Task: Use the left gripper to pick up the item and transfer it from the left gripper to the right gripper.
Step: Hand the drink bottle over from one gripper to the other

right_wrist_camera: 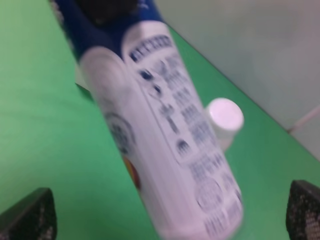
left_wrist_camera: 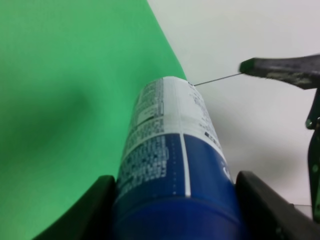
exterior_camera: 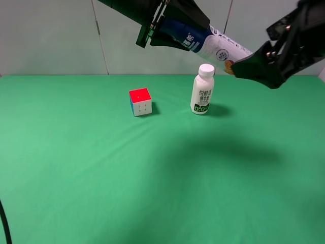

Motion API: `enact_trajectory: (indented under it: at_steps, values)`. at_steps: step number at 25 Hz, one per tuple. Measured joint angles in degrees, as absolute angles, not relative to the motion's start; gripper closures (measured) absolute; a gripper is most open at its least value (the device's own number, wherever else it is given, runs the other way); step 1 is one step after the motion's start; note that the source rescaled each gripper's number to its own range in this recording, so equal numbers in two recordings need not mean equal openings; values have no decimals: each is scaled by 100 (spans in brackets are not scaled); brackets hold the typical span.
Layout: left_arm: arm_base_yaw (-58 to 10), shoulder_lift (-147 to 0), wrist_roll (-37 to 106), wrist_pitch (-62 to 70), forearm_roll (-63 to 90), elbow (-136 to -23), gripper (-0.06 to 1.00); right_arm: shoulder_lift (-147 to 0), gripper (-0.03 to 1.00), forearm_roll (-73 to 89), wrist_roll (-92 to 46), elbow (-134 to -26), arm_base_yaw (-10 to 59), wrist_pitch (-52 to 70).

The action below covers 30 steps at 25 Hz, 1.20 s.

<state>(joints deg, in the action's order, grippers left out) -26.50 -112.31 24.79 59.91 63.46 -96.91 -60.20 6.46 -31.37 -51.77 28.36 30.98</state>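
Item (exterior_camera: 216,47) in left gripper (exterior_camera: 185,34), base between right gripper's (exterior_camera: 246,63) spread fingers

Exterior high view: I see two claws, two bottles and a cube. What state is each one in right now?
blue-capped bottle: in the air, tilted, cap on
left gripper: shut on the blue-capped bottle's cap end
right gripper: open, fingers either side of that bottle's base end, not touching
white-capped bottle: upright on the table, capped
puzzle cube: resting on the table, red face up
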Motion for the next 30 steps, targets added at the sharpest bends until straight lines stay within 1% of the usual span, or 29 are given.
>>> enact_trajectory:
  at_steps: [4,21,30]
  values:
    - [-2650,-11231,2479,5996,6346,-9691,94,-6380,-3,529,-3154,-5204,3005,2854]
    - [-2650,-11231,2479,6011,6351,-9691,94,-7301,-3,416,-3155,-5204,3011,2167]
    - [-2650,-11231,2479,6011,6351,-9691,94,-7384,-3,416,-3155,-5204,3011,2012]
